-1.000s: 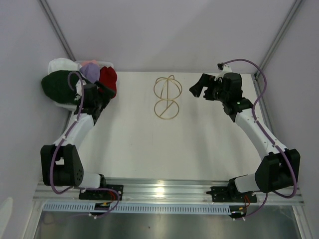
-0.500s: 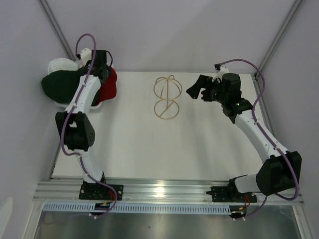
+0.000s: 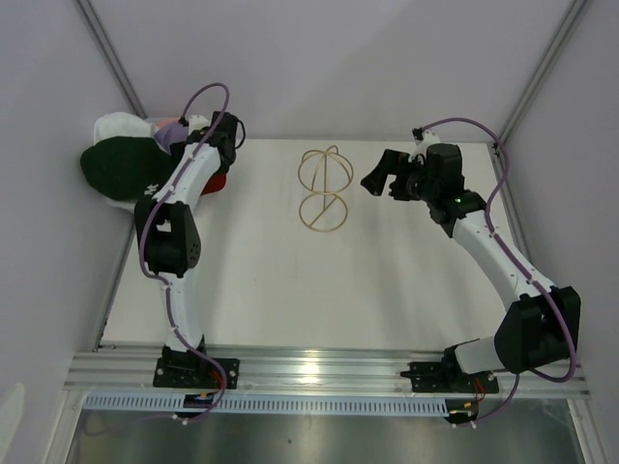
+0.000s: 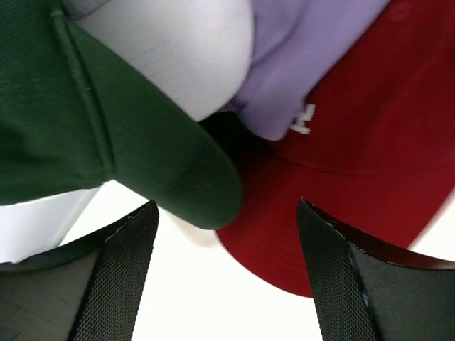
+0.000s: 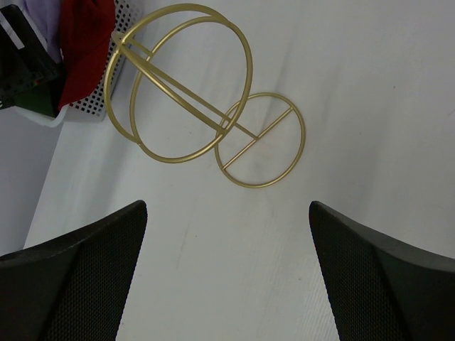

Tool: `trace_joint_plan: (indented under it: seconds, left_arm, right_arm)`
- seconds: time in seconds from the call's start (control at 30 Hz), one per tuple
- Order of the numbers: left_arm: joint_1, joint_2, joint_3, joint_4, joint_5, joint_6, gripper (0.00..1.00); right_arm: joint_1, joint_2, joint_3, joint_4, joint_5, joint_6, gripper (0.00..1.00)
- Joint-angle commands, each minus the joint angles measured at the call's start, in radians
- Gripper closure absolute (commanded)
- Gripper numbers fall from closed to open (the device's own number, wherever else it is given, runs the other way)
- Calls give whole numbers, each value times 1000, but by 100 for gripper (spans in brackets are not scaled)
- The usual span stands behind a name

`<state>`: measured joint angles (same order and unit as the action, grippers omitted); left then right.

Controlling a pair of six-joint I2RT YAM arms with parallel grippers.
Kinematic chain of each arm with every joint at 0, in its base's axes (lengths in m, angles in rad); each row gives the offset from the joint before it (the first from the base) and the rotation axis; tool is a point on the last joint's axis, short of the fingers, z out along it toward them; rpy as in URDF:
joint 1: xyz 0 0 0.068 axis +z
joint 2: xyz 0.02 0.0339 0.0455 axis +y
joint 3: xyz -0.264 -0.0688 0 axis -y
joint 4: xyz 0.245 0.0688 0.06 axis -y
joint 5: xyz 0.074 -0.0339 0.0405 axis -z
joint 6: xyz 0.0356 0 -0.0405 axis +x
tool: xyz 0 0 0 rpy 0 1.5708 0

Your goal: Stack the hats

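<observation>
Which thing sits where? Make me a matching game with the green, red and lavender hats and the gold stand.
Things:
1. green hat
2. red hat
3. lavender hat
4. gold wire stand

Places:
A. left side of the left wrist view
B. alone at mid-table
C. right side of the left wrist view
D. top middle of the left wrist view

Pairs: 1-A, 2-C, 3-D, 4-B
</observation>
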<state>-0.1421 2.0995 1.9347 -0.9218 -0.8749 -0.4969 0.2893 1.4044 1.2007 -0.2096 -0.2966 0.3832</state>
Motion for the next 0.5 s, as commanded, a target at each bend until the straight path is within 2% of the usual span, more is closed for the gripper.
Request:
trace_joint_plan:
  seconds: [0.0,0.1,0.17,0.27,0.3,0.37,0.43,0.47]
  left_arm:
    - [19,2,46,-45,-88,5,19]
    - [39,-15,15,-25,-73,4,30]
    - [47,-22,-3,30,-75,38,32]
    - [50,-13,1,43,-90,73,41]
    - [50,-13,0,47,-91,81,49]
    - [50,-15,-6,55,-90,86,57]
    - [50,-16,-6,66,-87,109,71]
    - [50,-16,-6,69,-84,132,82]
  right_arm:
    - [7,-7,14,13,2,-17,0]
    - [8,-1,8,24,-3,-7,0]
    - [7,4,5,29,-7,-7,1]
    - [8,15,10,27,-6,-7,1]
    - [10,15,10,26,-6,-6,1]
    - [8,18,7,32,-3,-1,0]
    - [11,21,5,32,-3,2,0]
    - [13,24,5,32,-3,0,0]
